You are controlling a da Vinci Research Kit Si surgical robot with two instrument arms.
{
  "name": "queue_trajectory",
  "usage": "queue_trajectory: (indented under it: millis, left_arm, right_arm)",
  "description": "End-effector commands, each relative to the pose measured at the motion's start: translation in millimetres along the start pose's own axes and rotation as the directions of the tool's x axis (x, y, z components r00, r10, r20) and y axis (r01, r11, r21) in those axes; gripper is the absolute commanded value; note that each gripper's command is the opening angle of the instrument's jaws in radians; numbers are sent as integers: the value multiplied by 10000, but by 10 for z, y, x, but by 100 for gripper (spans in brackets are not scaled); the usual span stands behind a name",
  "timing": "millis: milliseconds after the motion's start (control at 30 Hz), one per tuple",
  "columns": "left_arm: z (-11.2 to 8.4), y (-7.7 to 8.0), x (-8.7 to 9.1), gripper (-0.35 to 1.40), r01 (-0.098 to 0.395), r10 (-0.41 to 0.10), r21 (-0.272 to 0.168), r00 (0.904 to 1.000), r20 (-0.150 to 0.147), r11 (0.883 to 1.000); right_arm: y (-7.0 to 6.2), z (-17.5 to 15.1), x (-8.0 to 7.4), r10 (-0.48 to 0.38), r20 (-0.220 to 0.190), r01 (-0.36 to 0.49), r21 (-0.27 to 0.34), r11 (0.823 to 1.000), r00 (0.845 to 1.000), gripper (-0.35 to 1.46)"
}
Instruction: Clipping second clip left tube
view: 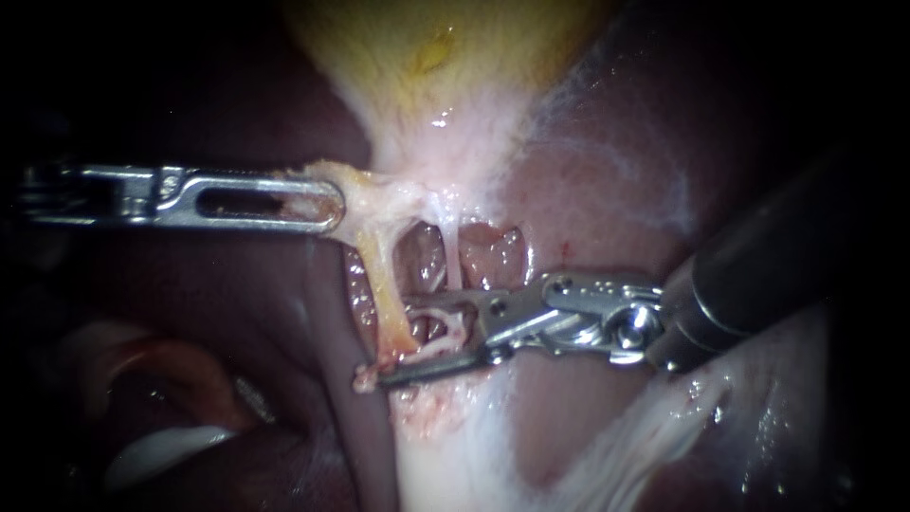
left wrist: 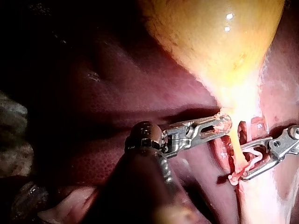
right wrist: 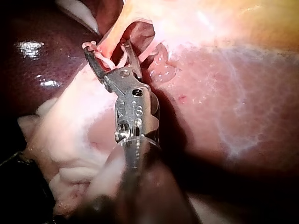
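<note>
Behind everything, dark red liver [view: 284,322], with the yellow gallbladder [view: 427,47] hanging over the middle.

On the left, the left instrument [view: 318,204]: jaws closed flat on the gallbladder neck [view: 365,194], apparently holding it taut toward its own shaft.

Just past its tip, the left tube [view: 384,284], running from the neck away toward the other instrument, stretched and bare. Beyond that, farther from the left instrument, a thinner second tube [view: 453,251], with a window of liver between the two.

On the right, the right instrument [view: 400,343]: jaws apart, set astride the left tube near its far end, one jaw on each side and a clear gap between them. Between the jaws, a pale looped piece [view: 445,327], maybe the clip, maybe a shred of tissue; cannot tell. Looks more like straddling than squeezing.

As for progress: still reaching in, the squeeze not yet. No seated clip to be made out on the tube on either side of the jaws, so no telling from here about another one. Left to do, by the look of it: take the jaws further past the left tube, close them until a clip locks round the tube, open them again, then back out along the shaft without dragging the tube.
</note>
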Motion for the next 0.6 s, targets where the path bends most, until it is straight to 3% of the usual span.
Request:
queue_trajectory:
  millis: [33, 467, 600]
  left_arm:
    - [0, 0, 0, -35, 0, 0, -3, 10000, -1, 10000]
    - [1, 0, 0, -35, 3, -3, -7, 10000, 4, 10000]
    - [1, 0, 0, -35, 3, -3, -7, 10000, 4, 10000]
  right_arm:
    - [-1, 2, -1, 83, -67, -83, 84, 9999, 9999, 48]
    - [-3, 23, 8, 1059, -599, -964, 1434, 9850, 9926, 46]
    - [-2, 26, 8, 1251, -566, -1158, 1456, 9825, 9905, 45]
